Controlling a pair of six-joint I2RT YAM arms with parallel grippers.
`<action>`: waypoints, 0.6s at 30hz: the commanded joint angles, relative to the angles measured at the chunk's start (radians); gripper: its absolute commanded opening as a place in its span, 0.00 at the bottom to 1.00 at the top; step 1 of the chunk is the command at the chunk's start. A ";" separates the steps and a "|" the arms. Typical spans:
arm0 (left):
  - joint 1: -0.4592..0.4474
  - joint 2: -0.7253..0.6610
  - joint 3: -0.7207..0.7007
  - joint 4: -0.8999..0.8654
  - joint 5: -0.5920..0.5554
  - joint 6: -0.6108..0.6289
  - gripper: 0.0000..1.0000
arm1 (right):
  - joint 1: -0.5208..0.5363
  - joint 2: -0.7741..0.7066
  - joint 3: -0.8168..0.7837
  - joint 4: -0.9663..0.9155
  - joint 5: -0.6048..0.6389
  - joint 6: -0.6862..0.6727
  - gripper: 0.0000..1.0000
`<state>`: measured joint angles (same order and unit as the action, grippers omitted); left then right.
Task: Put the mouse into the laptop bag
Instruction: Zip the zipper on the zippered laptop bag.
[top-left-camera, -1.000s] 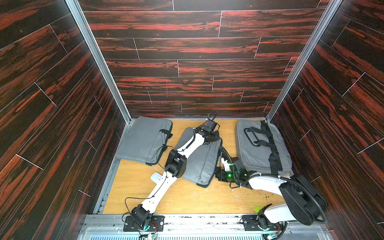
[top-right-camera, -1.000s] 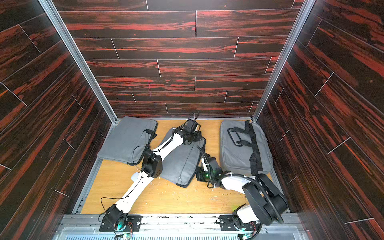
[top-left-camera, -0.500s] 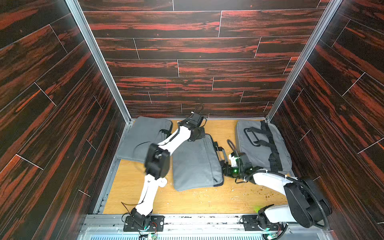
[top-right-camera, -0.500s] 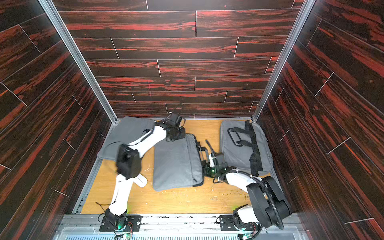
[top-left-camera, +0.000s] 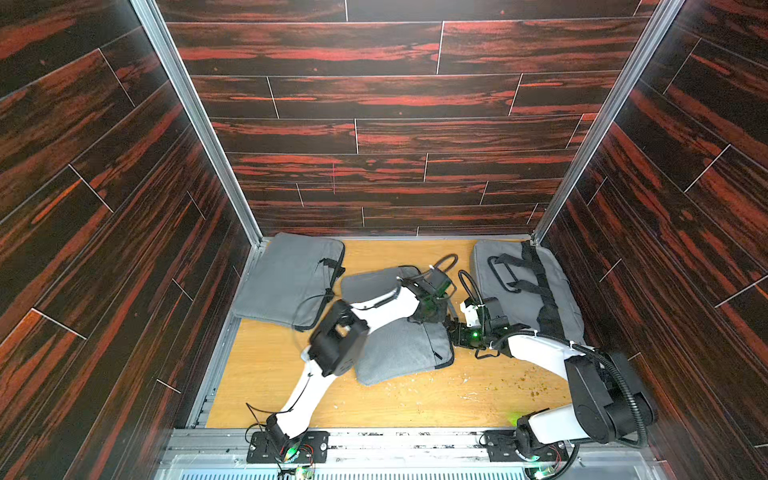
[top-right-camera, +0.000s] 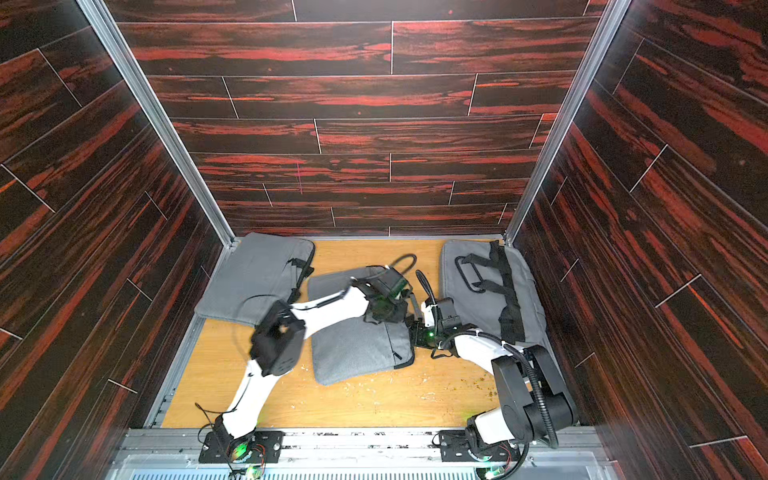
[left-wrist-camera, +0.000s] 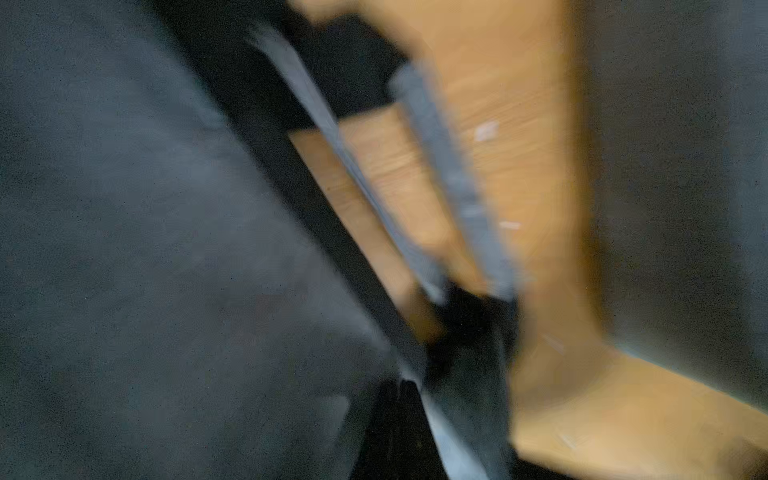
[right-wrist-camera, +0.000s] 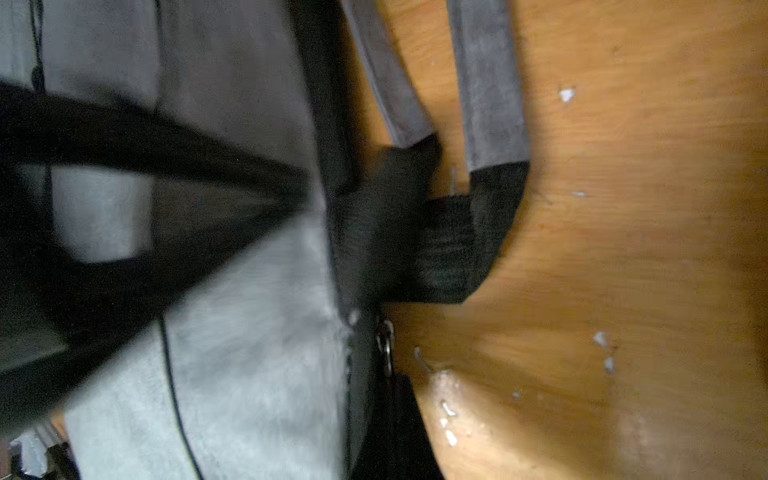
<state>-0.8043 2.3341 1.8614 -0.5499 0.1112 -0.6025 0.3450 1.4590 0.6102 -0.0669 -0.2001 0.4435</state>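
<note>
Three grey bags are laid on the bench (top-left-camera: 415, 399). The laptop bag (top-left-camera: 399, 353) in the middle is judged to be the one worked on, since both arms are brought to its handle edge. The left hand (top-left-camera: 434, 309) is lowered over that edge and the right hand (top-left-camera: 451, 328) is placed just beside it. Both hands are closed tight, but what is pinched in them, if anything, cannot be told. The left wrist view is blurred, and in the right wrist view only the handle (right-wrist-camera: 486, 124) and the zipper pull (right-wrist-camera: 386, 345) are shown clearly. The mouse is not seen in any view, so its place cannot be given. The step in hand is judged to be the handling of the zipper side of the bag. For the next move, the state of the zipper must be made sure, and the mouse must be found.
</note>
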 joint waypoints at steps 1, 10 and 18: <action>0.042 0.039 0.045 -0.062 -0.037 -0.008 0.00 | -0.024 -0.033 -0.039 -0.048 0.035 -0.007 0.00; 0.104 0.151 0.008 -0.050 -0.021 -0.043 0.00 | -0.029 -0.171 -0.181 -0.128 0.033 0.096 0.00; 0.145 0.214 0.048 -0.055 -0.018 -0.043 0.00 | 0.045 -0.369 -0.295 -0.259 0.036 0.215 0.00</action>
<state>-0.7227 2.4199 1.9572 -0.5034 0.2203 -0.6468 0.3489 1.1290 0.3561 -0.1642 -0.1856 0.5911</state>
